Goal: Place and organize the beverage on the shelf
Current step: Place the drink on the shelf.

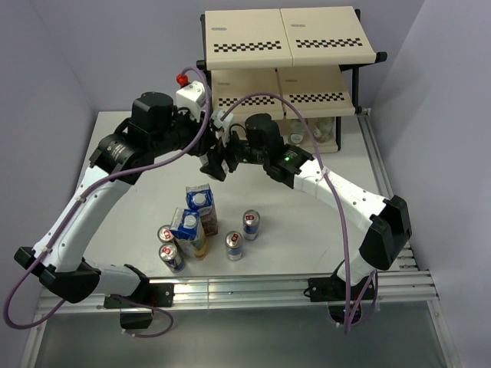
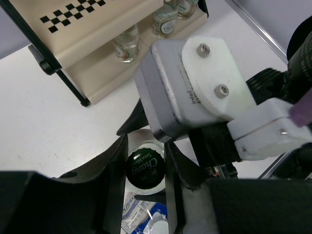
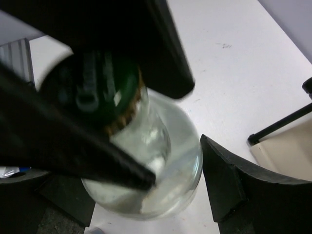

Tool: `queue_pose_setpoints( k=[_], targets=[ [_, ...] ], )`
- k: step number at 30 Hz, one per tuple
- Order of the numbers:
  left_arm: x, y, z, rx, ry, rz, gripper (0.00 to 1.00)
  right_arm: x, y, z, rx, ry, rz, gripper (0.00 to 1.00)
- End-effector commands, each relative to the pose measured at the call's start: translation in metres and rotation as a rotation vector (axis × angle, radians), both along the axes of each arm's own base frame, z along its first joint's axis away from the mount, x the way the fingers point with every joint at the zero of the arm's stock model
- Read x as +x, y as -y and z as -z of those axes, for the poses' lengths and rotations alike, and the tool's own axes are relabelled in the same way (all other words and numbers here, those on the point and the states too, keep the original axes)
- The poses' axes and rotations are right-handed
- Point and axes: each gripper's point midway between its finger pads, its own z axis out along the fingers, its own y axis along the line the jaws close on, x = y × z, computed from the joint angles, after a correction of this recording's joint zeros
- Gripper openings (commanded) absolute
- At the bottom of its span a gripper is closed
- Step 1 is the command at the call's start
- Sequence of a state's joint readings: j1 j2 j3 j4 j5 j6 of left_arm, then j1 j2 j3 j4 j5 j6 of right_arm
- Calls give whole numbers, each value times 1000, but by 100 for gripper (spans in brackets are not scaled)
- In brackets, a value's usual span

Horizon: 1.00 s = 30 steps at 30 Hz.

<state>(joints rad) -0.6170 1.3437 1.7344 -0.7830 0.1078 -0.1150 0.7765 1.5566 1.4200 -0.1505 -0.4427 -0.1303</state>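
Clamping the bottle (image 3: 161, 151) by its cap (image 3: 92, 92), my left pincer (image 2: 145, 169) hands over; my right pincer (image 3: 141, 192) gapes around it. Releasing before right closes risks dropping it.

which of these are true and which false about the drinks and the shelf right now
1. Four cans stand on the table. True.
2. Both cartons are on the shelf. False: the cartons stand on the table beside the cans.
3. The bottle in the left gripper has a green cap. True.
4. Bottles fill the shelf's top board. False: on the shelf the bottles stand on a low board, under the others.
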Motion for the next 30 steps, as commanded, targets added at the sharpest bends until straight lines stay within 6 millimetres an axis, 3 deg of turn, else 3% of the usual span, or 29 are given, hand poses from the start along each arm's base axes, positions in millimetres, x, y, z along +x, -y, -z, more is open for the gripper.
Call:
queue_pose_setpoints(
  k=[1, 5, 8, 13, 30],
  targets=[
    [-2, 11, -52, -94, 153, 33, 0, -7, -4, -64, 145, 121, -26, 83],
    [-1, 11, -51, -90, 148, 28, 0, -14, -2, -75, 182, 130, -41, 87],
    [-2, 11, -53, -92, 151, 30, 0, -14, 0, -78, 184, 140, -36, 85],
    [-2, 10, -55, -93, 158, 24, 0, -10, 0, -67, 139, 132, -30, 76],
    [-4, 7, -67, -109, 186, 17, 0, -1, 3, -38, 66, 111, 8, 88]
  ],
)
